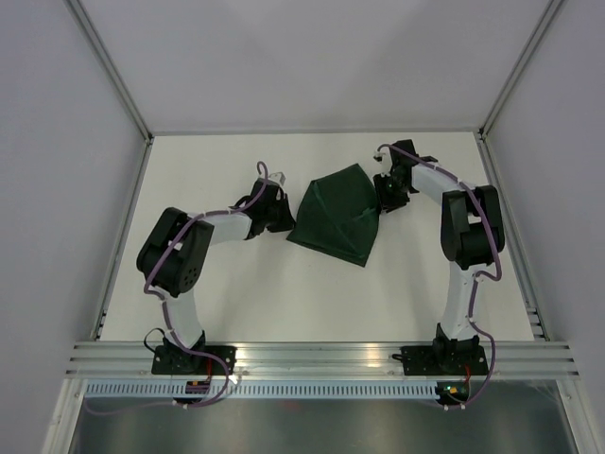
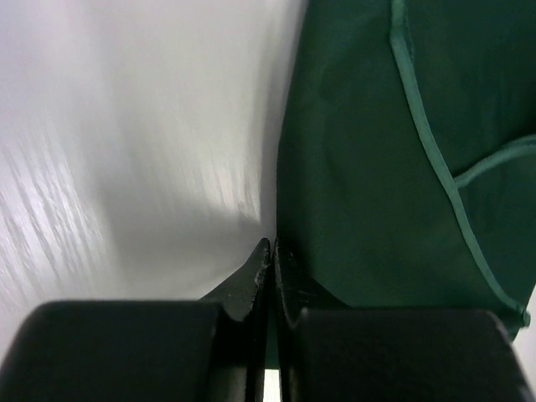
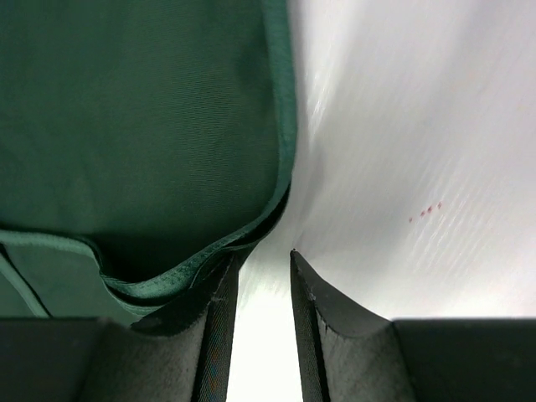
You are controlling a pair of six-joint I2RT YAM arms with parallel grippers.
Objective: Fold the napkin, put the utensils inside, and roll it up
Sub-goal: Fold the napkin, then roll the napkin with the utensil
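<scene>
The dark green napkin (image 1: pixel 336 216) lies partly folded and rumpled on the white table, between my two grippers. My left gripper (image 1: pixel 286 219) is at its left edge. In the left wrist view the jaws (image 2: pixel 272 243) are pressed together with a sliver of green cloth in the slit, and the napkin (image 2: pixel 377 167) spreads away to the right. My right gripper (image 1: pixel 381 200) is at the napkin's right corner. Its jaws (image 3: pixel 261 255) stand apart over bare table, and the napkin's hem (image 3: pixel 142 126) drapes over the left fingertip (image 3: pixel 219 280). The utensils are out of view.
The white table (image 1: pixel 236 284) is walled by white panels on three sides. A metal rail (image 1: pixel 321 357) runs along the near edge where both arm bases are bolted. A few small red marks (image 3: pixel 425 209) dot the table right of the right gripper.
</scene>
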